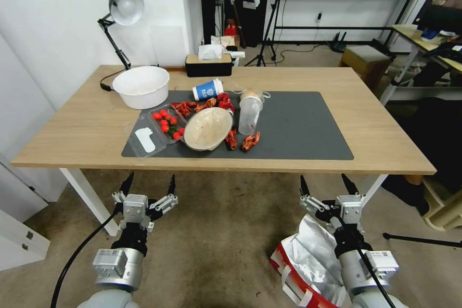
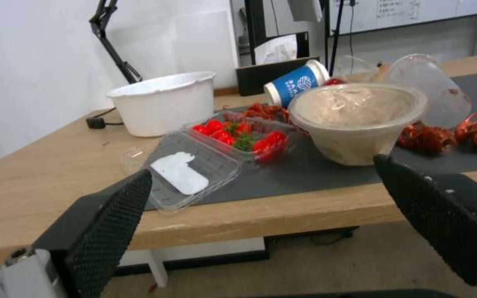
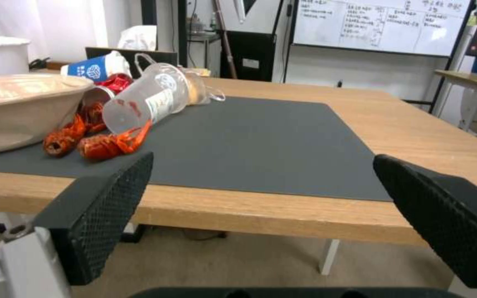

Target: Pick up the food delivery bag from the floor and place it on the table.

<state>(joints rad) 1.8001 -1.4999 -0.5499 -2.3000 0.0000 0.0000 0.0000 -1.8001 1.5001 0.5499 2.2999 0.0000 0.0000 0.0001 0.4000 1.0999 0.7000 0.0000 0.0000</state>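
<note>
Right gripper (image 1: pixel 327 184) spread, empty, bag (image 1: pixel 308 260) just below-behind; thin foil rim may crumple, slip from pinch.

We record one food delivery bag (image 1: pixel 308 260), white and red, foil-lined, mouth open, on the floor (image 1: pixel 216 250) before the light-wood table (image 1: pixel 86 130), near its right front leg.
</note>
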